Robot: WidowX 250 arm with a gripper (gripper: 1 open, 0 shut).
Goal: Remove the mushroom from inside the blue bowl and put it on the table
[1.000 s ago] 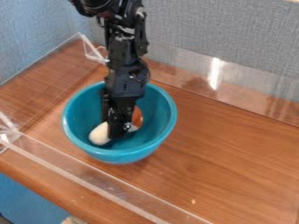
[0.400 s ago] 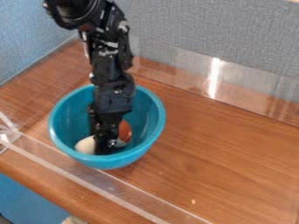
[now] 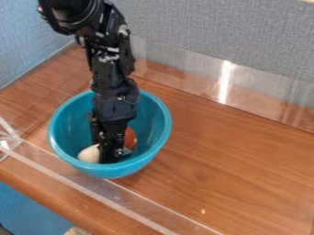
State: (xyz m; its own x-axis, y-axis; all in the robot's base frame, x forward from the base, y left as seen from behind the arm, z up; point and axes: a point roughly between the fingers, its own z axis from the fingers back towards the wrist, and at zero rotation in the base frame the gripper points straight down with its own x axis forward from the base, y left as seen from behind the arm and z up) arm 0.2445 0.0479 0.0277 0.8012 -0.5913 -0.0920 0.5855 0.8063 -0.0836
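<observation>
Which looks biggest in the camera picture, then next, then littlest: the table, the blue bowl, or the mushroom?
1. The table, biggest by far.
2. The blue bowl, sitting on it.
3. The mushroom, littlest, lying inside the bowl and partly hidden behind the gripper.

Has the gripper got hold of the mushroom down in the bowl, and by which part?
The gripper is shut deep inside the blue bowl, right at the mushroom, between cream stem and reddish-brown cap. A true grip and its exact spot cannot be told.

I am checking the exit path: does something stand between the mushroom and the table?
Yes: the blue bowl wall rings the mushroom, which lies at the bottom by the gripper. It must be lifted over the rim to reach the table.
</observation>
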